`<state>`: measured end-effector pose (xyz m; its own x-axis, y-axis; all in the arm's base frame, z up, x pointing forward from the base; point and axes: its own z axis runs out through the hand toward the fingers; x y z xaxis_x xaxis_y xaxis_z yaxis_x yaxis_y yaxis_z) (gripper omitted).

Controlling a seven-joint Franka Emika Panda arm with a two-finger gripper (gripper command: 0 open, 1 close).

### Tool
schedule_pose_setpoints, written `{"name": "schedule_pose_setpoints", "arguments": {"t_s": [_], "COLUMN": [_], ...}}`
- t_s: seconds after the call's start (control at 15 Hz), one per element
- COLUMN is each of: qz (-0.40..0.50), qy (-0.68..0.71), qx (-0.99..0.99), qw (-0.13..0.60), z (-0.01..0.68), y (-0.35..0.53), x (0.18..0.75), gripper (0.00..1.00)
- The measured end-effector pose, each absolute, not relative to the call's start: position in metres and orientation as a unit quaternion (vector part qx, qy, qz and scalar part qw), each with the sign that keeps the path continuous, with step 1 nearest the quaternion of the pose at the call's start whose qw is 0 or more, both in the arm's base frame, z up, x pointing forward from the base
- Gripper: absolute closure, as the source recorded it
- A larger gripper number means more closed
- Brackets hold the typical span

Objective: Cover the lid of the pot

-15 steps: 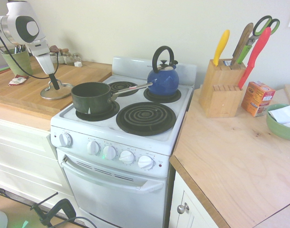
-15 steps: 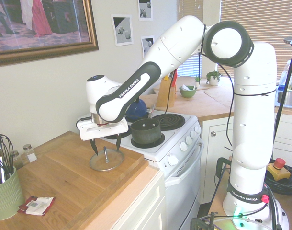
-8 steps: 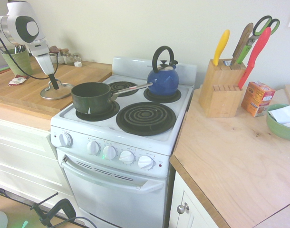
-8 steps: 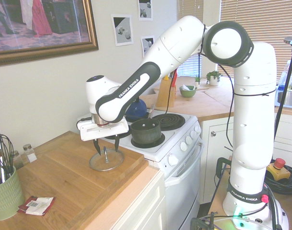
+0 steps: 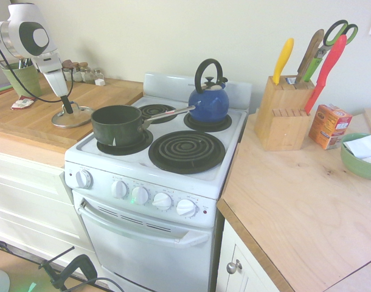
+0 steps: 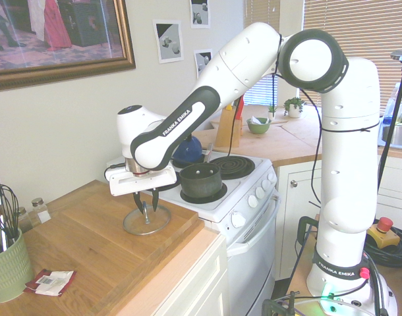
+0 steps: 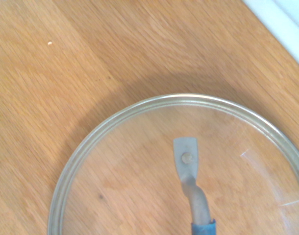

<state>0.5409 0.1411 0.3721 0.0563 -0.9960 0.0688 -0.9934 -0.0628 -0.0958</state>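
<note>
First exterior view: the lid (image 5: pixel 71 115) lies flat on the wooden counter (image 5: pixel 33 121), just beside the stove (image 5: pixel 161 164) on the arm's side. The gripper (image 5: pixel 68 107) points straight down over the lid's middle, fingers drawn in narrow at the handle. Contact is too small to confirm here. The pot (image 5: pixel 117 125) sits open on the near burner next to the counter, long silver handle pointing back toward the blue kettle (image 5: pixel 208 100). Nothing is on the pot.

Second exterior view: same layout from the other side. Gripper (image 6: pixel 147 201) sits low over the lid (image 6: pixel 147 220), fingers close together on either side of the upright handle; whether they have clamped it cannot be told. Lid rim looks flat on the counter (image 6: pixel 89 257), not lifted. Pot (image 6: pixel 201 181) is on the stove (image 6: pixel 244 197), near the lid but apart from it.

Wrist view: glass lid (image 7: pixel 115 186) from above, wood grain visible through it, metal rim cut off by the picture's lower edge, the handle bracket (image 7: pixel 186 156) bolted at centre. The grab point is at the picture's bottom edge, not centred.

Progress, judged: early. Approach and alignment done, grasp in hand or close to it. Left: secure the handle, lift, carry across to the stove, centre over the pot, lower, let go.
</note>
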Motion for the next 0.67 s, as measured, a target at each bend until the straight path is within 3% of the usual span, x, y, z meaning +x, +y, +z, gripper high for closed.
{"name": "schedule_pose_setpoints", "arguments": {"t_s": [0.47, 0.67], "qz": [-0.065, -0.085], "qy": [0.677, 0.669], "qx": [-0.733, -0.736], "qw": [0.027, 0.053], "z": [0.374, 0.405], "y": [0.144, 0.137], "x": [0.543, 0.543], "gripper": [1.0, 1.0]}}
